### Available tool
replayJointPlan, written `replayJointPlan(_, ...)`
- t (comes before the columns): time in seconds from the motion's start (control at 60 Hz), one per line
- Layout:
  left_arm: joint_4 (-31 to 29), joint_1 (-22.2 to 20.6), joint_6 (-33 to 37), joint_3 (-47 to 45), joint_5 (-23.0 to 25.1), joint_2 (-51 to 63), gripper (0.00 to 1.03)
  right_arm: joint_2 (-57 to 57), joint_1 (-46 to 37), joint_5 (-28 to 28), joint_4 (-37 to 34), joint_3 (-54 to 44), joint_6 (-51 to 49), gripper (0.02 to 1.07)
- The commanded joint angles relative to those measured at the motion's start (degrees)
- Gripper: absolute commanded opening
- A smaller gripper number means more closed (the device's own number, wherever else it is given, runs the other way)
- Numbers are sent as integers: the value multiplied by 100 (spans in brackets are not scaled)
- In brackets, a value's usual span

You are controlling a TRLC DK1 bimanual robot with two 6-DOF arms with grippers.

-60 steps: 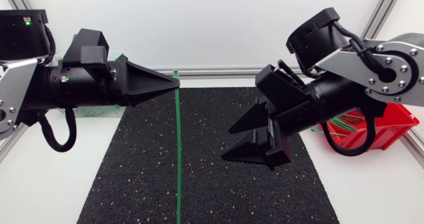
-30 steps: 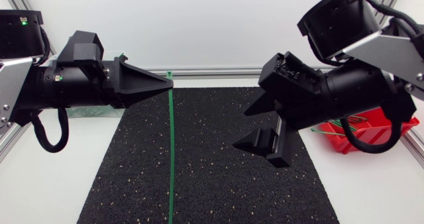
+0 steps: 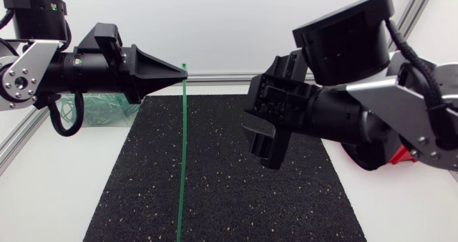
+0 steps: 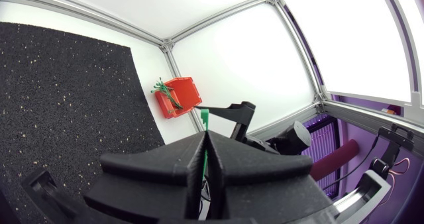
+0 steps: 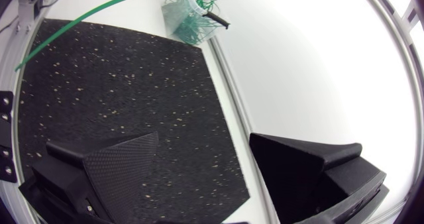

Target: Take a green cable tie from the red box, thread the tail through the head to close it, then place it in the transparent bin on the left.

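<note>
My left gripper (image 3: 184,73) is held above the mat's far edge, shut on a green cable tie (image 3: 181,163) just below its head. The tie hangs straight down over the black mat. In the left wrist view the tie's head (image 4: 204,114) pokes out past the closed fingertips (image 4: 199,144). My right gripper (image 3: 266,138) hovers open over the mat to the right of the tie, apart from it. From the right wrist the tie (image 5: 86,15) arcs ahead of the open fingers (image 5: 126,158). The transparent bin (image 3: 100,109) sits behind my left arm. The red box (image 4: 179,97) holds more green ties.
The black mat (image 3: 229,192) covers the table's middle. An aluminium frame rail (image 3: 229,77) runs along the far edge. The transparent bin (image 5: 192,15) holds several green ties. My right arm hides most of the red box (image 3: 401,156) in the head view.
My right arm has swung left and up toward the tie, its open gripper turning to face it. The left gripper has shifted slightly left with the tie still held.
</note>
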Motion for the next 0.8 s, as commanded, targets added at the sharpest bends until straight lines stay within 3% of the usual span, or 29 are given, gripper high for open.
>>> replayJointPlan(0.0,93,43,-34,289,133,197,4,41,154,314,621,-379,-913,102)
replayJointPlan(0.083,101,43,1,412,141,408,4,-64,277,516,1342,-775,-1686,102)
replayJointPlan(0.233,101,52,177,535,177,672,4,6,523,683,3574,-1838,-3629,102)
replayJointPlan(0.333,93,35,326,535,308,760,4,164,576,604,4374,-2137,-4420,102)
replayJointPlan(0.633,22,35,854,552,440,1137,4,419,848,7,5534,-2524,-6002,102)
replayJointPlan(0.783,-118,26,1108,552,511,1217,4,489,927,-345,5692,-2761,-6555,102)
